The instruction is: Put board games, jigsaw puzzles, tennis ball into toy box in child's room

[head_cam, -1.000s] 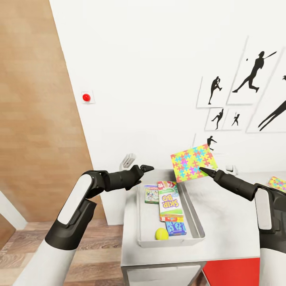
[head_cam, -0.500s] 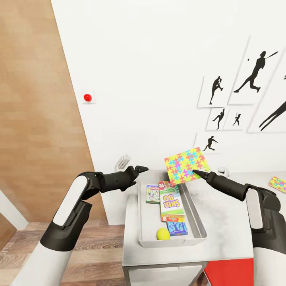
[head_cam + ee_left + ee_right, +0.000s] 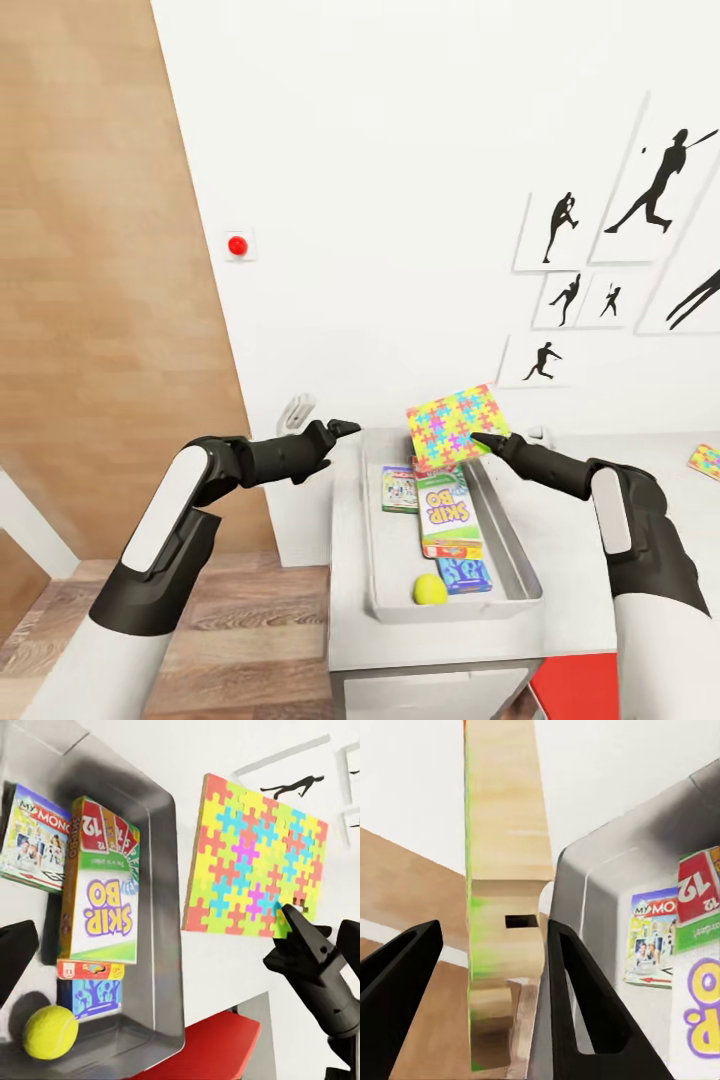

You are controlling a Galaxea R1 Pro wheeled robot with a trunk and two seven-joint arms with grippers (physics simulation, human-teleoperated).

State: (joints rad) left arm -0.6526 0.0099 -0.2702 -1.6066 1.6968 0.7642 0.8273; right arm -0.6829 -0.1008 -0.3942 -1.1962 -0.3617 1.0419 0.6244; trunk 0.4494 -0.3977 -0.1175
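White wall behind the counter [image 3: 585, 600]. Right hand [image 3: 478, 439], fingers pinching the puzzle [image 3: 456, 425] by its edge, holds it upright above the toy box's [image 3: 508, 540] far end; release point lies directly below. Left hand [image 3: 338, 430] hangs empty beside the box, grip unclear.

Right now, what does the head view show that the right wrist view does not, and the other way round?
Head view: the ball and the blue game in the toy box, a second puzzle further right on the table, and the left end effector left of the box. Right wrist view: the held puzzle edge-on in the right end effector, its back pale wood. Both: the toy box, Monopoly, Skip-Bo and the held puzzle.
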